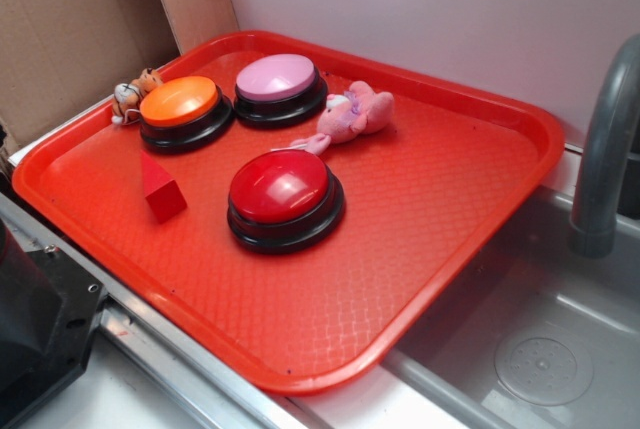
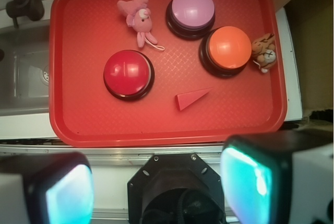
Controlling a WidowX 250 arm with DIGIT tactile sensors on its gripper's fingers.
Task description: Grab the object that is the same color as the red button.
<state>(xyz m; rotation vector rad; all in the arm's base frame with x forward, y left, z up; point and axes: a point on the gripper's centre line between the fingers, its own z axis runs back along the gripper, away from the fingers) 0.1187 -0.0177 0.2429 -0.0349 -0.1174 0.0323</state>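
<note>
Fingers [image 2: 57, 192], wrist view: we log two of them, teal-padded, spread wide with nothing between, at the near edge of the picture; the gripper [image 2: 159, 190] is off the tray [image 2: 68, 130], on its near side. On the tray we count: block [image 2: 191, 98], a red wedge lying alone near the middle, right of the red button [image 2: 128, 74] and touching nothing; orange button [image 2: 227, 50] far right of the block; pink button [image 2: 191, 11] at the far side; pink plush [image 2: 138, 19] left of it; a small tiger toy [image 2: 264, 51] at the right rim.

Exterior view, seen from the same near side, with left and right swapped: we find no fingers. Block [image 1: 160, 187] stands upright left of the red button [image 1: 284, 197], just apart from it, nearer than the orange button [image 1: 184, 111]. Pink button [image 1: 279, 87], plush [image 1: 350, 115] and tiger toy [image 1: 132, 95] sit farther back. A steel sink [image 1: 530, 349] lies right of the tray [image 1: 420, 249].
</note>
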